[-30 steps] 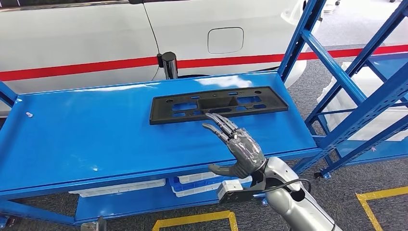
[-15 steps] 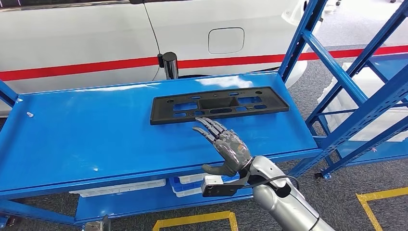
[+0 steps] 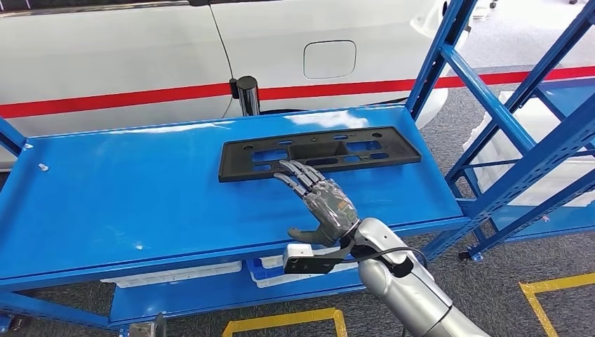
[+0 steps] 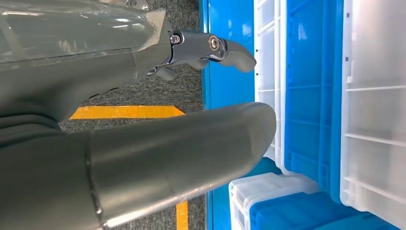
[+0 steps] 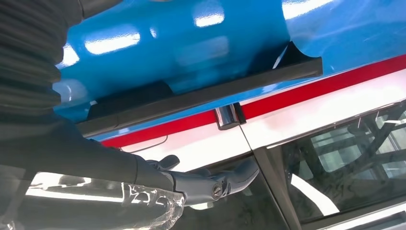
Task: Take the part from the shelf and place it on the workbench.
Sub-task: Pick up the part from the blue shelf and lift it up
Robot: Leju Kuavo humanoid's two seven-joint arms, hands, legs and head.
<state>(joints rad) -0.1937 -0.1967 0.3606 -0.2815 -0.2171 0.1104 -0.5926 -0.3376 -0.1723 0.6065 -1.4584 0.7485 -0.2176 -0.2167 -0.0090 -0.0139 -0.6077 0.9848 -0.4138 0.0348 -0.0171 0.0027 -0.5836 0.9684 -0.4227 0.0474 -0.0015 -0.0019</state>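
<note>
- Head view: the right hand (image 3: 324, 206) hovers palm-down over the blue workbench (image 3: 126, 189), fingers spread and straight, gripping nothing; its fingertips (image 3: 283, 168) reach the near long edge of the black plastic part (image 3: 319, 152), though actual contact cannot be confirmed.
- The part, a long flat panel with rectangular cutouts, lies flat on the bench top toward the far right, its long side running parallel to the bench's back rim.
- Behind the bench stands a white car (image 3: 140, 56) with a red stripe and a fuel flap, and a chrome post (image 3: 247, 94) rises just beyond the back rim.
- A blue shelf frame (image 3: 505, 112) stands to the right of the bench.
- Right wrist view: the part's dark edge (image 5: 201, 93) sits on the glossy blue surface, with the hand's fingers extended and apart.
- Left wrist view: the left hand (image 4: 143, 139) hangs beside white and blue plastic bins (image 4: 306, 115), thumb out, holding nothing; a yellow floor line (image 4: 127, 112) runs across grey carpet.
</note>
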